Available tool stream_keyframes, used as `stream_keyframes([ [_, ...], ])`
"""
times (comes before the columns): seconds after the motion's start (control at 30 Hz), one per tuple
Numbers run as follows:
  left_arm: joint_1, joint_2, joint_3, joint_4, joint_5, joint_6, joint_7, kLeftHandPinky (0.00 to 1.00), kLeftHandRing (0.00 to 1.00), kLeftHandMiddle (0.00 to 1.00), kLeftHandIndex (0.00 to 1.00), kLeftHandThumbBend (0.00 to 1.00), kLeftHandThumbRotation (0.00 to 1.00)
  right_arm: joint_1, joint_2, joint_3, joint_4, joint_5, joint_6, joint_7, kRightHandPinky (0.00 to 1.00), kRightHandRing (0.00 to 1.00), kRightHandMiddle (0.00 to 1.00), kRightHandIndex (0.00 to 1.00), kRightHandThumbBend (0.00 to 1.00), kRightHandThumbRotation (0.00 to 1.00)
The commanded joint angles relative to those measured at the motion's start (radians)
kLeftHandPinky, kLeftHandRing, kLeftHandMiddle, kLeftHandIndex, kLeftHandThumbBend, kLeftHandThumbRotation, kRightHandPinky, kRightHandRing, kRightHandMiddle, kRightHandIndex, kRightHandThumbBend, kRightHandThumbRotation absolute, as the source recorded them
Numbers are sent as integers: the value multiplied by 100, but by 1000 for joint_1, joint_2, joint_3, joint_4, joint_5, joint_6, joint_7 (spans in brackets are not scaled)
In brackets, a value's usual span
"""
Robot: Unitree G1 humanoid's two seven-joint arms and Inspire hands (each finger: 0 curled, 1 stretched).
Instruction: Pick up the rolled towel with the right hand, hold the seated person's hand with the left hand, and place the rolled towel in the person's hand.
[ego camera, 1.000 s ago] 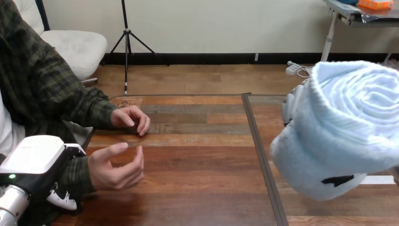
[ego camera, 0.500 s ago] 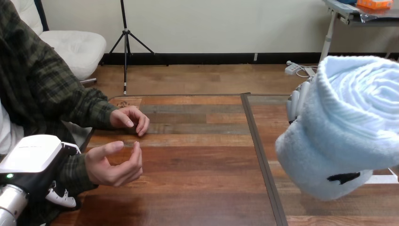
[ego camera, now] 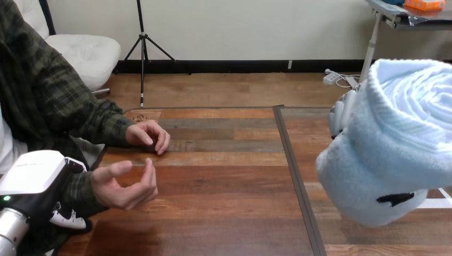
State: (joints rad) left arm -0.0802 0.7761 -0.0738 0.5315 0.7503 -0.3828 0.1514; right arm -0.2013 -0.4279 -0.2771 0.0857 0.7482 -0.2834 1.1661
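Well, over the wooden table's (ego camera: pixel 224 208) right side the rolled towel (ego camera: pixel 394 144) hung in the air, the right hand (ego camera: pixel 341 109) curled round its left edge; at lower left the left hand (ego camera: pixel 32 178) clasped the person's forearm (ego camera: pixel 80 189), just behind the person's hand (ego camera: pixel 123 185), loosely cupped

Pale-blue rolled towel (ego camera: pixel 394 144) — tightly coiled, tilted, aloft at right.

The right hand (ego camera: pixel 341 109) grips the pale blue rolled towel (ego camera: pixel 394 144), raised at right. At near left, the left hand (ego camera: pixel 32 176) clasps the person's forearm (ego camera: pixel 80 189); the person's near hand (ego camera: pixel 125 186) lies half-open over the table (ego camera: pixel 224 186).
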Motion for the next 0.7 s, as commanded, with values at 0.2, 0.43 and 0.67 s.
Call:
stream_keyframes([
  [0.2,-21,-18,-29,30,-42,-5,-3,35,38,42,44,85,0,-53,8,-27,-15,11,-4,-8,20,28,33,37,79,7],
  [0.43,-16,-23,-22,15,-71,-16,7,34,38,43,44,87,0,-68,10,-21,6,-14,-32,-6,21,29,34,37,79,7],
  [0.67,-8,-33,-8,-36,-112,-16,4,33,38,44,45,87,0,-117,24,-1,71,-92,-113,-12,25,32,37,37,78,11],
])
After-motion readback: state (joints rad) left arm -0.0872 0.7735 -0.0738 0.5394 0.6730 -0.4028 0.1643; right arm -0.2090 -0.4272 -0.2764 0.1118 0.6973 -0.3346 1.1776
